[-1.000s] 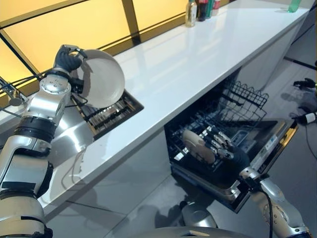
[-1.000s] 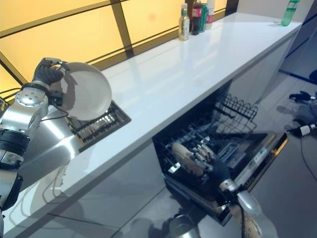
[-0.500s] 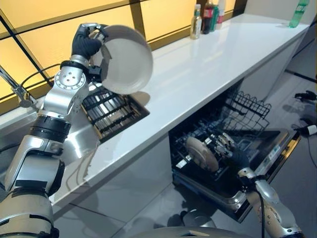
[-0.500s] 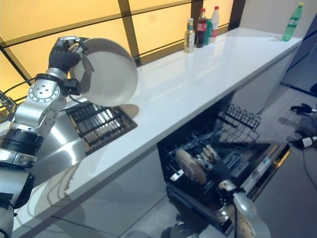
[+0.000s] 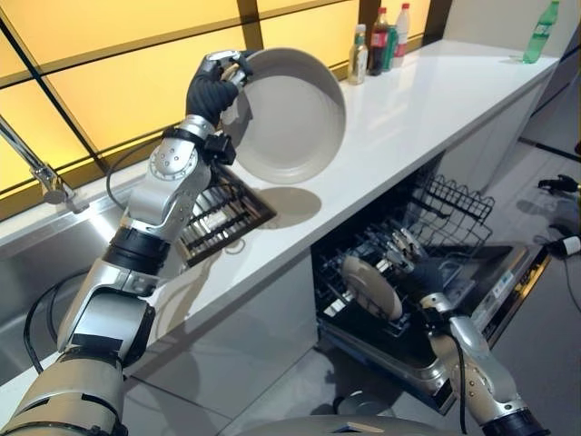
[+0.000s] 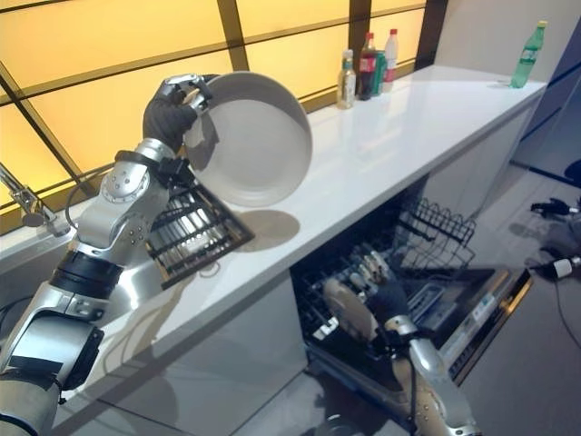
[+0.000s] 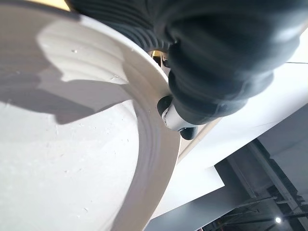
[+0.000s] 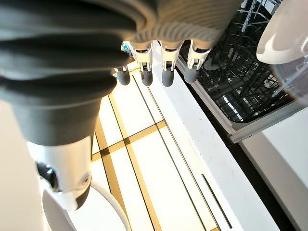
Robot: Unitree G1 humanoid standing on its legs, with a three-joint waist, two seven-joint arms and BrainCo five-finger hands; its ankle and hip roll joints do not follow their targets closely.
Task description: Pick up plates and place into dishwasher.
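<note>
White counter [image 5: 427, 109] bare along its middle and right stretch; bottles [image 5: 379, 41] cluster at the far edge, dark drying rack [image 5: 222, 213] at its left. Below, dishwasher rack [image 5: 408, 245] pulled out and open from above, a plate [image 5: 372, 287] upright at its near left, raised wire basket [image 5: 454, 186] at the back.

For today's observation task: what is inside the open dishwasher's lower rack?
A plate stands on edge in the lower rack, with the right hand open beside it. The rack's near part is hidden behind them.

white plate [image 5: 290, 116] tilted above counter; second plate [image 5: 372, 287] upright in dishwasher rack [image 5: 436, 204]
</note>
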